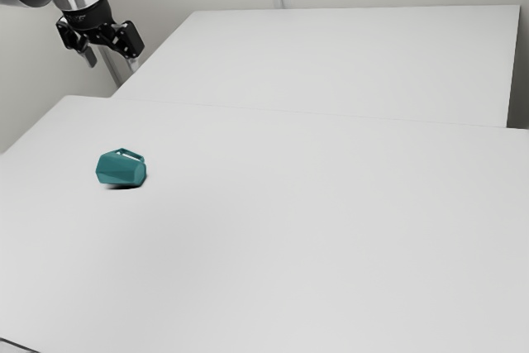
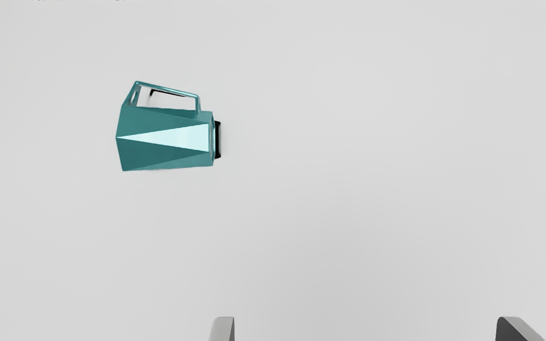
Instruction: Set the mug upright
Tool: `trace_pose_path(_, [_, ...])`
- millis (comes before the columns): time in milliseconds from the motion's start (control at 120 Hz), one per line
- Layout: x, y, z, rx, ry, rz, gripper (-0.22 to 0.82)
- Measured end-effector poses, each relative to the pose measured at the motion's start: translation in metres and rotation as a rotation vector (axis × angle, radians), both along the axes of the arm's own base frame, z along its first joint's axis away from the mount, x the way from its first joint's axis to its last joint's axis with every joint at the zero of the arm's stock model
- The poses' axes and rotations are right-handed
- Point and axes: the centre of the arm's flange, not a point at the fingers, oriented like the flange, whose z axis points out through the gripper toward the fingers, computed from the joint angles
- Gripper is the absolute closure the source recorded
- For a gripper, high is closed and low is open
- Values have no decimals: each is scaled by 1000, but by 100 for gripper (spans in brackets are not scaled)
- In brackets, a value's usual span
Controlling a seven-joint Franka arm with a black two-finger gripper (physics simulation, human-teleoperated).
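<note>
The end effector (image 1: pixel 112 62) hangs open at the exterior view's ten o'clock, fingers spread wide. Well apart from it, at that view's nine o'clock, the teal mug (image 1: pixel 121 169) lies sideways on the white desk (image 1: pixel 331 245), handle (image 2: pixel 166 88) towards twelve.
</note>
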Motion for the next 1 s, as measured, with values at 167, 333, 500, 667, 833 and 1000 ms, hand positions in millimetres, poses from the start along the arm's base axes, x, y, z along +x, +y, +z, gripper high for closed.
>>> trace_pose_path(167, [0, 0, -3, -1, 7, -21, 0])
trace_pose_path(333, [4, 2, -14, -1, 23, -30, 0])
trace_pose_path(500, [3, 46, -45, -33, 74, 44, 0])
trace_pose_path(667, [-7, 138, -88, -146, 128, 219, 0])
trace_pose_path(833, [-22, 215, -127, -260, 154, 336, 0])
trace_pose_path(1000, [-8, 242, -177, -356, 174, 314, 0])
